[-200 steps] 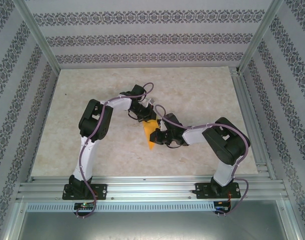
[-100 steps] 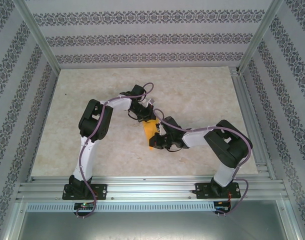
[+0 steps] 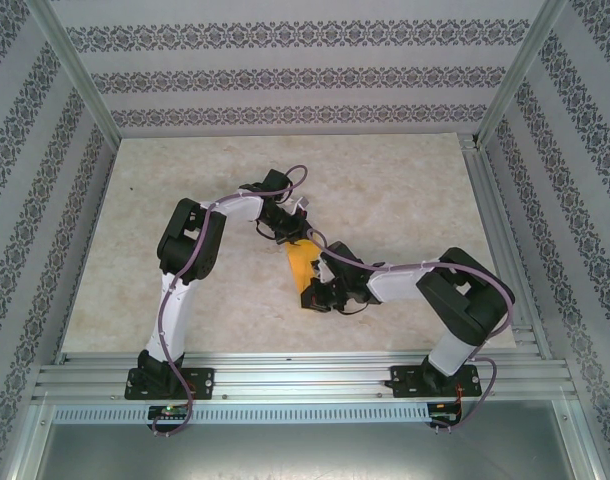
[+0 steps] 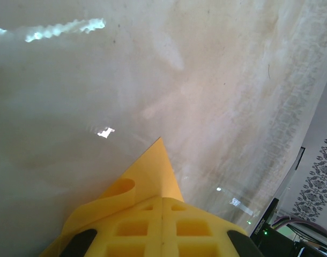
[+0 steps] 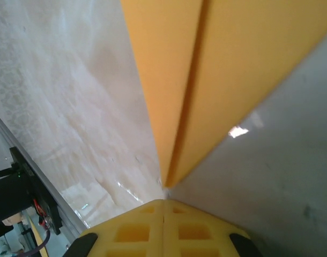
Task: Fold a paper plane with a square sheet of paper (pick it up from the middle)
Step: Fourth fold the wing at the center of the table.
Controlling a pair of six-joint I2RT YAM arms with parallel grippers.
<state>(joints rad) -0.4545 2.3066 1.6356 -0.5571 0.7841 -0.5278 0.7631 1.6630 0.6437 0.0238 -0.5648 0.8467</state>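
Paper plane (image 3: 303, 265) | long axis runs between tools | left tool (image 3: 295, 237) pinches far end | right tool (image 3: 314, 294) presses along fold to near end

Bright, even light falls from above in the overhead view, sharp throughout, with only faint shadows on the table (image 3: 385, 170). Both wrist views are soft and hazy; white glare patches streak the glossy table, and the paper (image 5: 233, 64) near the right lens is blurred.
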